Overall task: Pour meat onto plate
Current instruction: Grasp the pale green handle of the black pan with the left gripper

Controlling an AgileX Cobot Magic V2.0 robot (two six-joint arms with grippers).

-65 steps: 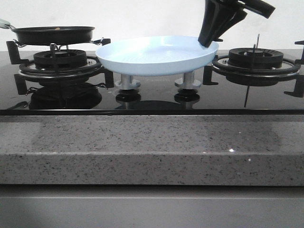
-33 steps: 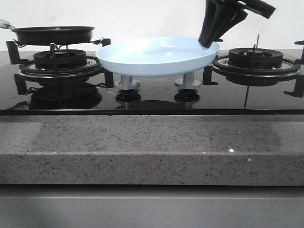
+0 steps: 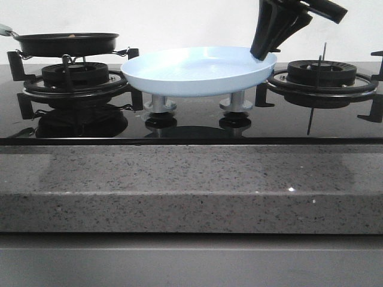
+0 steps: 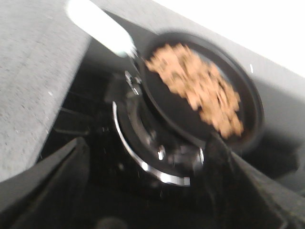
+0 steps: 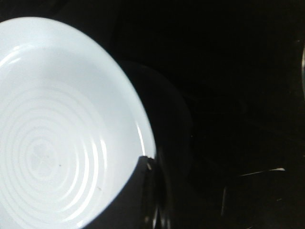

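The wide, shallow, pale blue round plate (image 3: 197, 70) stood raised above the glossy black glass hob (image 3: 191, 122), between the two burners, and the right gripper (image 3: 263, 55) had its dark fingers pinched on the plate's right rim — the right wrist view showed one black finger (image 5: 143, 191) lying over the inside edge of the rim, with bare ringed plate beyond it and nothing on it. The heap of small orange-brown meat chunks (image 4: 198, 88) sat in the round black frying pan (image 3: 66, 43) on the left burner (image 3: 75, 75), well apart from the plate, so I judged the pour itself had not begun: the step in hand was the plate being gripped at one end and the pan being approached at the other. The next move seemed to call for the left arm to take the pan's pale handle (image 4: 100, 26) and bring the pan over the plate before tipping. From the front only a speck of meat showed over the pan's rim, and no left gripper at all; the blurred left wrist view showed the whole heap, with the left gripper (image 4: 152, 191) hanging above the burner, its dark fingers spread wide and holding nothing.
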